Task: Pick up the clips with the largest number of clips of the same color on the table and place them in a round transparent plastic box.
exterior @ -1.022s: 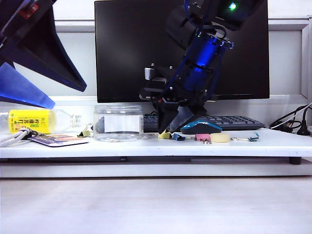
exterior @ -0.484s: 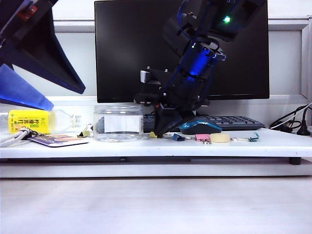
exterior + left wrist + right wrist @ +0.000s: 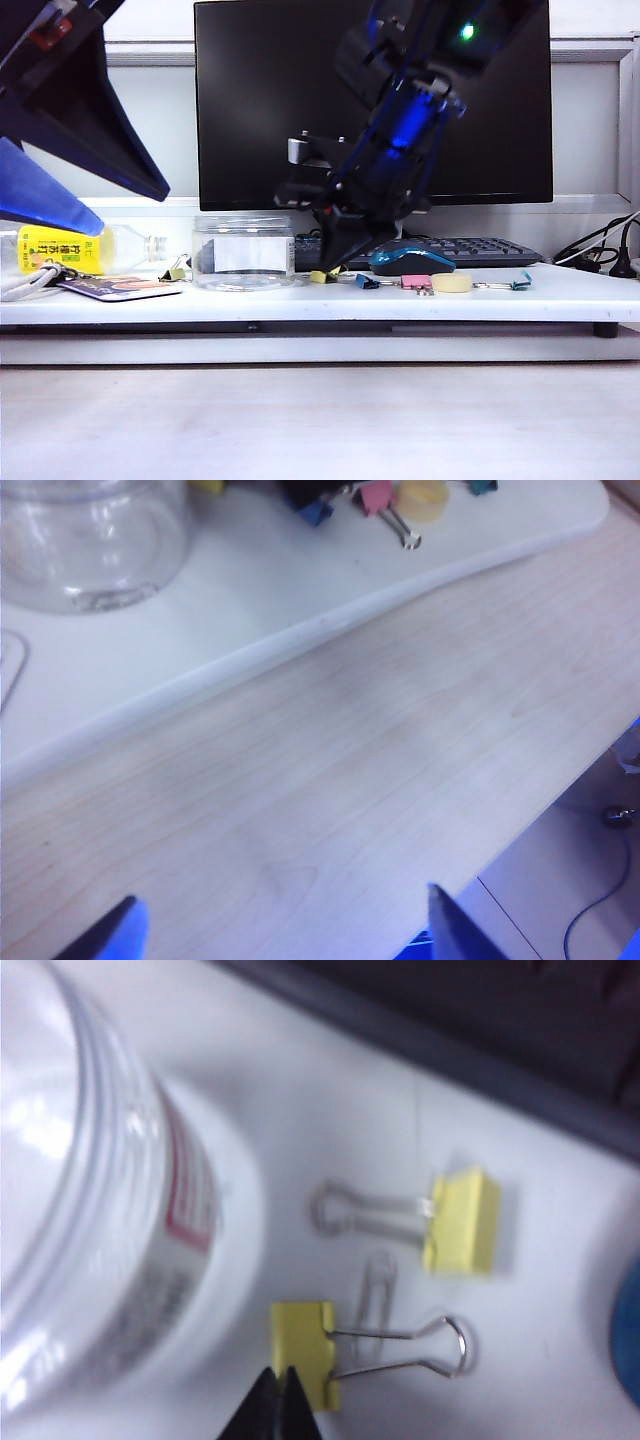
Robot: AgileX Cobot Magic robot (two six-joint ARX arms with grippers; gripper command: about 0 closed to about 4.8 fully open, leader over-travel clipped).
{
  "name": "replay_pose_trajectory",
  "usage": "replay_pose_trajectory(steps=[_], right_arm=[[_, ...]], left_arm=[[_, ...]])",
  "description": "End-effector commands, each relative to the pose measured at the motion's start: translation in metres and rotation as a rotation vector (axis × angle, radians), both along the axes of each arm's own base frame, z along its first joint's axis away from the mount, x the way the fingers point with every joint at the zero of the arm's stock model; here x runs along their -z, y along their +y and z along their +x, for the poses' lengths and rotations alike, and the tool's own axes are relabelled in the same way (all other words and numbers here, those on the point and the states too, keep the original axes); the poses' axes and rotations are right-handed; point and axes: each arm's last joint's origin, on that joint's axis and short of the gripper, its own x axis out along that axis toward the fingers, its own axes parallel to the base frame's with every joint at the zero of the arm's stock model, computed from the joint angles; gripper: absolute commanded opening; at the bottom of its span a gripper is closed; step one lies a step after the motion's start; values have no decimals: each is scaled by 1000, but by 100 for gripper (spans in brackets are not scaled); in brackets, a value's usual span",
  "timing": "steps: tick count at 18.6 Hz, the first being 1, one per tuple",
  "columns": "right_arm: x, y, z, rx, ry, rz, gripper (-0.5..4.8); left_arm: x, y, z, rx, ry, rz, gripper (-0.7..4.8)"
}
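The right gripper [image 3: 279, 1385], fingertips pinched together, touches the edge of a small pale-yellow binder clip [image 3: 305, 1352] lying beside the round transparent plastic box [image 3: 100, 1220] on the white desk board [image 3: 300, 300]; whether it grips is unclear. A second yellow clip [image 3: 462, 1222] lies nearby. The left gripper [image 3: 285, 930] hangs spread over the bare wooden desk [image 3: 330, 780].

The right gripper [image 3: 279, 1400] has its jaws pressed together at the edge of a yellow clip [image 3: 306, 1353]; a second yellow clip [image 3: 462, 1222] lies further out, apart from the pincer; the round transparent plastic box [image 3: 90, 1220] stands just beside the pincer.
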Motion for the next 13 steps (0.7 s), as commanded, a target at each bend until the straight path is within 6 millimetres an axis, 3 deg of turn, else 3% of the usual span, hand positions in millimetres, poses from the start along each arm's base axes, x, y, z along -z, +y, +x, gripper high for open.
replay_pose_trajectory(steps=[1, 5, 6, 8, 11, 13], right_arm=[[-17, 1, 4, 3, 24, -16, 9], [-42, 3, 9, 4, 8, -4, 9], [-42, 2, 9, 6, 14, -8, 30], [-40, 0, 9, 10, 31, -19, 132], [-40, 0, 10, 11, 27, -24, 153], [-37, -1, 12, 14, 32, -27, 239]], left_arm=[[-2, 0, 0, 1, -5, -4, 373], [-2, 0, 0, 4, -3, -5, 373], [-2, 0, 0, 4, -3, -5, 373], [-2, 0, 0, 3, -3, -5, 373], [-2, 0, 0, 4, -3, -5, 373], [-1, 0, 0, -4, 7, -14, 373]])
